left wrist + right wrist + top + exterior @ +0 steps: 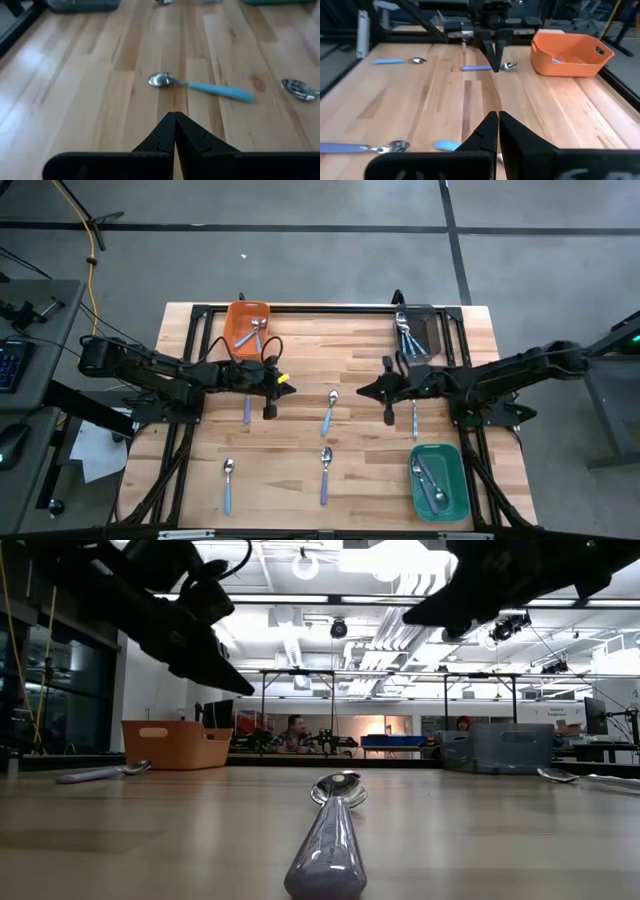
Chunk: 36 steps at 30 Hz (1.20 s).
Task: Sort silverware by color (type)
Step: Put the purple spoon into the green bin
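Both arms are hovering mid-frame over the table (300,370), holding nothing. The left gripper (270,412) has its fingers pressed together; the right gripper (388,417) likewise, tips touching. Loose silverware is lying between them: a light-blue spoon (328,413) at centre, a purple-handled one (325,473) below it, another (228,483) at lower left. Sorted pieces are sitting in the orange bin (240,320) at top left, grey bin (425,330) at top right and green bin (455,485) at lower right. Judgement: next pick likely calls for spreading the fingers first, descending across a handle rather than the slippery bowl, then matching colour to bin.
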Motion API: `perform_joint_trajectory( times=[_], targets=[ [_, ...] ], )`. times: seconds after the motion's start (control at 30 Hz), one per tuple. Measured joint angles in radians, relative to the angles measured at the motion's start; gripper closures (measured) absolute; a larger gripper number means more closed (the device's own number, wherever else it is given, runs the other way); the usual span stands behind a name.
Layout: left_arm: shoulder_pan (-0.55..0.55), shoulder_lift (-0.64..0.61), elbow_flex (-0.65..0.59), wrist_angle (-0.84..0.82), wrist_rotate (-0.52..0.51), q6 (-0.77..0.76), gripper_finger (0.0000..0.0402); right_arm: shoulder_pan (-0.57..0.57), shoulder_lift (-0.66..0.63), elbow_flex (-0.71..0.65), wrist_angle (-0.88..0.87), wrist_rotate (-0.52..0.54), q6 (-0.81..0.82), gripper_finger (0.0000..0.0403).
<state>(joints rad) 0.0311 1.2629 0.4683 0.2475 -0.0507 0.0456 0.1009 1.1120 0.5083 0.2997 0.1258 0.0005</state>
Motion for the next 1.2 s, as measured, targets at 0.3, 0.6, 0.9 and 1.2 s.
perform_joint_trajectory(
  times=[0.3,0.6,0.9,1.2],
  targets=[
    [-0.098,0.000,0.155,-0.494,-0.116,-0.147,0.0347,0.046,0.086,0.000,0.058,0.062,0.036,0.0402],
    [-0.120,0.000,0.208,-0.825,-0.120,-0.361,0.0322,0.051,0.089,0.000,0.052,0.054,0.020,0.0402],
    [-0.120,-0.041,0.146,-0.793,-0.090,-0.380,0.0348,0.090,-0.060,0.000,-0.049,0.116,-0.045,0.0402],
    [-0.127,-0.171,0.141,-0.885,0.011,-0.496,0.0379,0.118,-0.219,0.001,-0.156,0.112,-0.054,0.0402]
  ],
)
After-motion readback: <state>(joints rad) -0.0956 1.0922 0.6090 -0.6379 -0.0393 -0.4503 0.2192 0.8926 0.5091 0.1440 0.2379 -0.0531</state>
